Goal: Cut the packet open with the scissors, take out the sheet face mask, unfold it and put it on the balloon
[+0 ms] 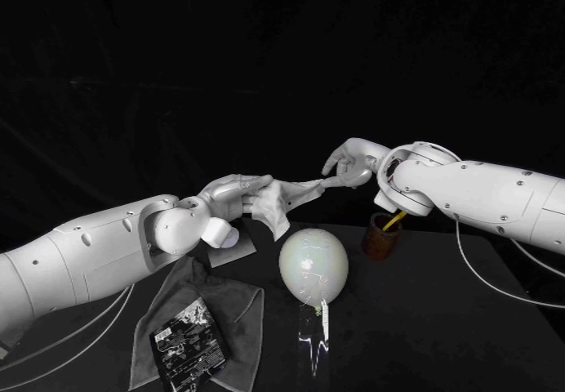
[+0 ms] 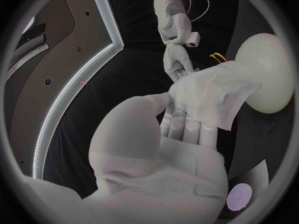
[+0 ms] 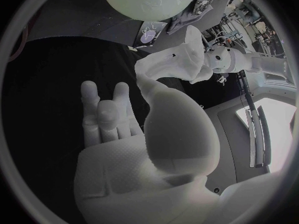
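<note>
The white sheet face mask (image 1: 280, 206) hangs crumpled in the air between my two hands, behind and above the pale balloon (image 1: 312, 265) that lies on the table. My left hand (image 1: 239, 194) grips the mask's bulk (image 2: 215, 97). My right hand (image 1: 351, 167) is open, a stretched-out corner of it clinging to its thumb tip. The opened packet (image 1: 189, 339) lies on a grey cloth (image 1: 229, 306) at the front left. The scissors' yellow handles (image 1: 394, 216) stick out of a brown cup (image 1: 381, 237) right of the balloon.
A clear crinkled strip (image 1: 312, 339) lies in front of the balloon (image 2: 268, 74). A small grey pad (image 1: 232, 255) lies under my left wrist. My right forearm (image 1: 495, 196) passes above the cup.
</note>
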`<move>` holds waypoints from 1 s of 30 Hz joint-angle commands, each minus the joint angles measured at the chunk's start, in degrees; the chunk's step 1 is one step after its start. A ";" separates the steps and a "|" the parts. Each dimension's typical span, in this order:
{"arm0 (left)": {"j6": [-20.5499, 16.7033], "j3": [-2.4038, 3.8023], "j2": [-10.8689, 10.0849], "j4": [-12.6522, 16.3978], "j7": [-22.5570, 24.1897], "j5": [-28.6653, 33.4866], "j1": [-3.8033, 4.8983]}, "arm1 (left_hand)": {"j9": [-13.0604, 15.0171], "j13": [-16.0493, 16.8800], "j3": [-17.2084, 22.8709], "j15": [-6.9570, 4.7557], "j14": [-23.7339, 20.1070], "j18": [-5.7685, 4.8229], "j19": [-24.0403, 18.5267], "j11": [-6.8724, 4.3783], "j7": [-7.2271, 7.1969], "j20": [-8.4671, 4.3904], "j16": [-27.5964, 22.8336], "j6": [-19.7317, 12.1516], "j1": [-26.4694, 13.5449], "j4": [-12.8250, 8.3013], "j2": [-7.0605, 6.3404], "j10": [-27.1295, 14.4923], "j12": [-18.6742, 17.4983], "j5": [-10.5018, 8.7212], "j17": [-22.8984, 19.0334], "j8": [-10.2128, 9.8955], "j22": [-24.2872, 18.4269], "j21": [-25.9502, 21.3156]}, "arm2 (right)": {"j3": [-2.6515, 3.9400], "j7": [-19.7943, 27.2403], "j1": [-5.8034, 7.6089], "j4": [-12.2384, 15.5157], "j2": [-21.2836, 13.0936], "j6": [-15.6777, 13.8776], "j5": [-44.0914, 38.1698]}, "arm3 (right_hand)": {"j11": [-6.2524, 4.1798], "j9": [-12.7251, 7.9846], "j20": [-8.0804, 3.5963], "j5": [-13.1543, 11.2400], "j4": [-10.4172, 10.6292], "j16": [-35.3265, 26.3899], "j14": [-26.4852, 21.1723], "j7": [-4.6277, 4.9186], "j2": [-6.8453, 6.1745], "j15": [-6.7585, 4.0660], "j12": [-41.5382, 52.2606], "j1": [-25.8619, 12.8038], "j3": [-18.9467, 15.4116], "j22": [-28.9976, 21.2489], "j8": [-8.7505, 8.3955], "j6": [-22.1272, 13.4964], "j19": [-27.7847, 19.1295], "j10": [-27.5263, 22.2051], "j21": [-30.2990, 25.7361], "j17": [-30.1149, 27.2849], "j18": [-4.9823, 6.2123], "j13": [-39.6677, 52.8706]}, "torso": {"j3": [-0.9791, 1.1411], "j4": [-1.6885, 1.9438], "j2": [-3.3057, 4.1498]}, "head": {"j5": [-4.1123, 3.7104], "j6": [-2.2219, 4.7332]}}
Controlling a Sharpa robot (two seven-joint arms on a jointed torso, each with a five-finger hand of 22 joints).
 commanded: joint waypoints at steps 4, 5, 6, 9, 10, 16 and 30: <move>-3.36 0.05 -0.31 1.02 -0.20 -0.68 0.08 | 0.15 -0.13 1.64 -0.22 0.73 0.57 0.63 -0.03 -0.04 -0.26 -0.17 0.60 -0.72 -0.83 -0.35 0.84 0.11 0.19 0.28 0.55 0.13 -0.20 | 0.00 5.79 -1.17 2.72 -1.92 -10.86 8.31 | -0.37 -0.29 0.26 0.17 0.46 1.90 4.09 -0.13 0.85 -0.34 4.95 2.01 -0.22 1.86 -0.64 2.24 5.46 4.68 5.17 4.04 0.57 4.01 | 0.00 0.01 0.02 | 0.15 -0.03; -3.63 0.04 -0.37 1.17 -0.28 -0.71 0.08 | 0.18 -0.15 1.99 -0.26 0.84 0.56 0.74 -0.06 -0.06 -0.32 -0.19 0.63 -0.89 -0.99 -0.46 0.95 0.06 0.19 0.35 0.61 0.15 -0.17 | 0.00 6.15 -1.34 3.33 -2.24 -11.63 9.27 | -0.56 -0.37 0.24 0.20 0.65 2.59 5.67 -0.26 1.32 -0.49 6.91 2.36 -0.05 2.64 -0.69 3.16 7.39 6.40 7.31 5.86 0.26 5.77 | 0.00 0.02 0.03 | 0.16 0.01; -3.84 0.03 -0.43 1.31 -0.34 -0.73 0.08 | 0.19 -0.15 2.10 -0.27 0.87 0.56 0.77 -0.07 -0.07 -0.34 -0.21 0.64 -0.95 -1.04 -0.51 0.99 0.04 0.18 0.37 0.63 0.15 -0.16 | 0.00 6.44 -1.49 3.88 -2.52 -12.26 10.16 | -0.59 -0.43 0.21 0.21 0.64 2.73 5.99 -0.29 1.46 -0.54 7.33 2.58 0.06 2.83 -0.77 3.42 7.87 6.76 7.79 6.13 0.19 6.13 | 0.00 0.02 0.03 | 0.18 -0.02; -4.26 0.02 -0.51 1.57 -0.40 -0.76 0.07 | 0.23 -0.16 2.50 -0.30 0.96 0.55 0.86 -0.10 -0.09 -0.40 -0.26 0.67 -1.16 -1.21 -0.63 1.11 -0.02 0.19 0.45 0.70 0.17 -0.14 | 0.00 6.72 -1.80 4.82 -3.02 -13.18 11.76 | -0.65 -0.52 0.18 0.19 0.67 2.85 6.26 -0.31 1.59 -0.57 7.63 2.78 0.17 2.95 -0.90 3.71 8.20 6.99 8.03 6.35 0.15 6.35 | -0.03 0.03 0.03 | 0.20 -0.14; -4.42 0.01 -0.54 1.67 -0.41 -0.77 0.06 | 0.24 -0.17 2.64 -0.31 0.99 0.55 0.88 -0.11 -0.10 -0.42 -0.27 0.68 -1.21 -1.28 -0.67 1.15 -0.04 0.19 0.47 0.72 0.18 -0.13 | 0.00 6.52 -1.92 5.06 -3.19 -13.11 12.19 | -0.66 -0.54 0.17 0.19 0.65 2.88 6.34 -0.32 1.60 -0.58 7.71 2.87 0.21 3.01 -0.94 3.79 8.36 7.05 8.19 6.40 0.12 6.41 | -0.04 0.03 0.03 | 0.17 -0.14; -5.39 -0.02 -0.66 2.16 -0.36 -0.79 0.04 | 0.30 -0.18 3.51 -0.37 1.16 0.53 1.03 -0.17 -0.15 -0.53 -0.37 0.77 -1.66 -1.71 -0.94 1.39 -0.15 0.19 0.64 0.85 0.21 -0.08 | -0.02 5.92 -2.48 5.08 -3.74 -13.13 13.12 | -0.51 -0.82 0.18 0.11 0.66 2.66 5.77 -0.16 0.89 -0.51 7.06 2.87 -0.14 2.86 -1.53 3.51 8.08 6.26 7.51 5.31 0.22 5.64 | -0.09 0.07 -0.01 | 0.18 -0.20; -9.55 -0.15 -1.19 3.59 -0.62 -0.85 0.01 | 0.35 -0.22 5.53 -0.41 1.34 0.48 1.15 -0.18 -0.15 -0.69 -0.73 0.82 -2.94 -2.80 -1.64 1.70 -0.55 0.19 0.97 1.01 0.28 0.02 | -0.01 12.10 -4.21 15.33 -4.10 -27.41 16.31 | -1.90 -1.20 -0.99 0.14 1.62 6.77 15.68 -1.74 2.18 -1.80 22.30 2.50 -0.43 9.02 -1.62 8.40 19.69 17.73 23.73 20.19 -2.75 21.81 | -0.02 -0.02 0.01 | 0.16 -0.44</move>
